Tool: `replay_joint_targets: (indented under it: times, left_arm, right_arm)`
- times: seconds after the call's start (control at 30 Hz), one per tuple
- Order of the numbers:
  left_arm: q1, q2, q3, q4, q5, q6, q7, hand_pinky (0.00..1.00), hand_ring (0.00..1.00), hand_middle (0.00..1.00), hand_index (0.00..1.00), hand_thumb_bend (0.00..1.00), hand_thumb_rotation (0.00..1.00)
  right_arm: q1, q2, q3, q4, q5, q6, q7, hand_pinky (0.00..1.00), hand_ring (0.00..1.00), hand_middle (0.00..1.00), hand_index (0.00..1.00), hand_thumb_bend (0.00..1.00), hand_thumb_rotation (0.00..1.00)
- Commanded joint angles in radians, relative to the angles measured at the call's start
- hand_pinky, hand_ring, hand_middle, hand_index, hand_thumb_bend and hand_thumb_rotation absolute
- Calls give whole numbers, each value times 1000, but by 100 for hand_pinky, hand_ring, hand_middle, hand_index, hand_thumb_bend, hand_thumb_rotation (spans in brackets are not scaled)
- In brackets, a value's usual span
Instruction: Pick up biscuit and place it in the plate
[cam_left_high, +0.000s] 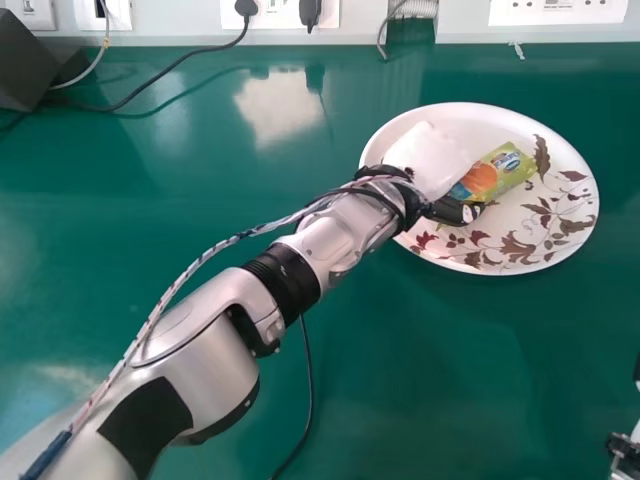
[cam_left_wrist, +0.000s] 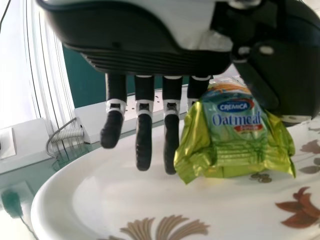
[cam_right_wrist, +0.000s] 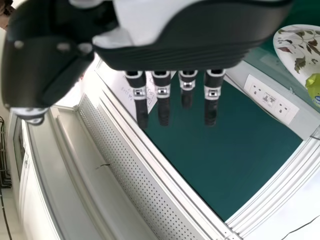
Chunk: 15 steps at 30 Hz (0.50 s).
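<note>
Biscuit (cam_left_high: 503, 172) lies inside the plate's (cam_left_high: 560, 230) rim, just off my left hand (cam_left_high: 452, 210) towards my right, its long axis running roughly on from my forearm (cam_left_high: 345, 228). My left fingers (cam_left_wrist: 144, 142) are partly curled, slightly spread – whether they touch it, I can't tell. My right hand (cam_right_wrist: 200, 50) is well apart – so the left should ease clear, without dragging it.
</note>
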Motion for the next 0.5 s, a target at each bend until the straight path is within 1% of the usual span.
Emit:
replay_joint_targets:
  times: [0.0,0.13,0.2,0.23,0.27,0.33,0.37,0.43,0.47]
  left_arm:
    - [40,-4,-20,29,-1,-11,-16,19,37,45,53,50,0]
    - [40,-4,-21,38,0,-10,-9,21,37,45,54,51,0]
    - [39,-2,-26,43,5,-13,-9,22,37,46,53,51,0]
    - [38,-3,-29,46,7,-13,-10,22,32,45,52,52,0]
    - [38,-3,-31,48,8,-12,-10,23,30,45,51,52,1]
    - [39,-6,-34,56,8,-10,-10,25,31,45,50,52,1]
    - [38,-7,-37,60,9,-9,-9,26,32,46,50,52,1]
    - [36,-10,-42,67,10,-6,-13,27,33,47,49,52,2]
    - [35,-10,-44,69,9,-5,-16,27,34,47,49,52,5]
  right_arm:
    - [7,52,-7,6,-18,-13,0,80,92,90,86,95,35]
    - [-2,47,-21,27,-27,-24,17,81,92,90,87,96,35]
    - [-4,46,-22,32,-27,-27,25,81,92,90,87,96,36]
    - [-4,45,-22,33,-26,-29,31,81,92,90,88,96,37]
    - [-3,44,-23,34,-25,-29,36,81,92,90,87,96,38]
    - [0,41,-29,41,-61,-40,36,83,92,90,83,95,37]
    - [0,40,-33,47,-83,-47,33,85,93,90,80,94,36]
    - [0,40,-37,54,-99,-56,37,88,93,90,77,93,37]
    - [0,40,-37,56,-100,-57,38,88,94,90,76,93,37]
